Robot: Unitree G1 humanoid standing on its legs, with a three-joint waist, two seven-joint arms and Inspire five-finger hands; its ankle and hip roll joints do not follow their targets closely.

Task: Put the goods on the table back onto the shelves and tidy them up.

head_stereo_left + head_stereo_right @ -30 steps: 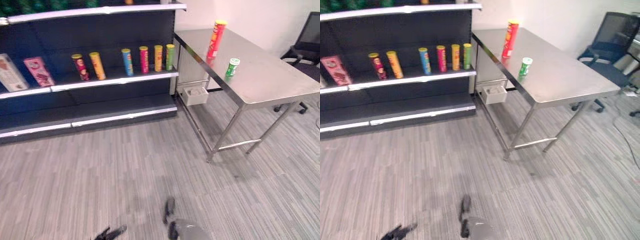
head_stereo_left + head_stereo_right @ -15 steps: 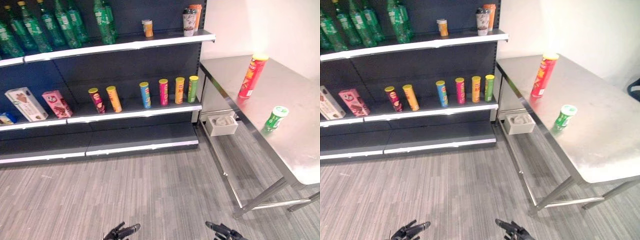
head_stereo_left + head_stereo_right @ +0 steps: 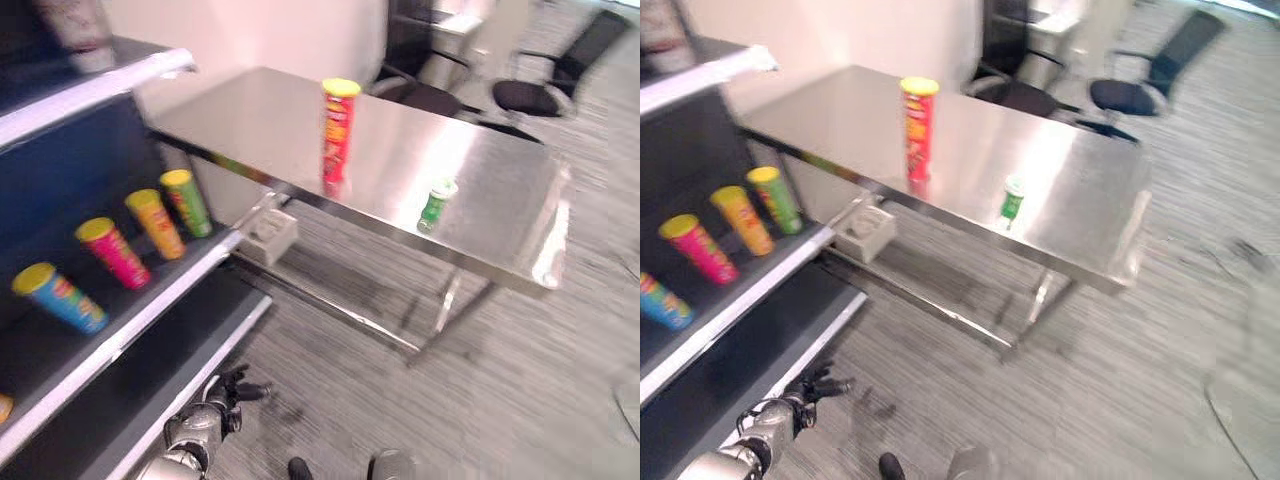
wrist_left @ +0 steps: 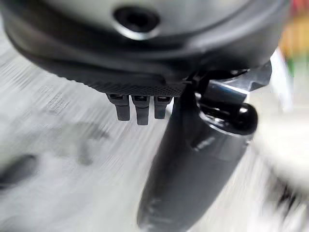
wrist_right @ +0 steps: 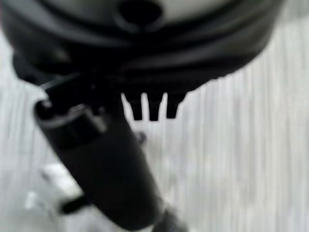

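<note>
Left eye view: steel table [image 3: 500, 215] stands on grey striped floor [image 3: 560, 400], next to a dark shelf unit [image 3: 120, 330]. On the table, a tall red chip can with a yellow lid [image 3: 338, 130] stands upright near the front edge; a small green can [image 3: 435, 204] stands upright a bit further along the same edge, apart from the red one. Nothing touches either.

Shelf board holds a row of upright chip cans: green can [image 3: 186, 201] nearest the table, then orange can [image 3: 155, 222], pink can [image 3: 112, 252], blue can [image 3: 58, 296], all yellow-lidded, each just beside the next, not touching. White shelf-edge strip [image 3: 120, 340] runs along the front. A small white box [image 3: 270, 236] sits low under the table's near end, by the shelf corner. Black office chairs [image 3: 545, 85] behind the table's far side.

Left hand [image 3: 228, 392] hangs low over the floor just in front of the bottom shelf, fingers loosely spread and straight, holding nothing; in the right eye view it sits at [image 3: 808, 392]. Left wrist view shows thumb [image 4: 193, 174] straight out and short fingertips [image 4: 137, 108] beside it, empty, floor beyond. Right wrist view: right hand [image 5: 106, 164] with thumb extended, fingertips [image 5: 153, 107] straight, nothing in it, floor beyond.
</note>
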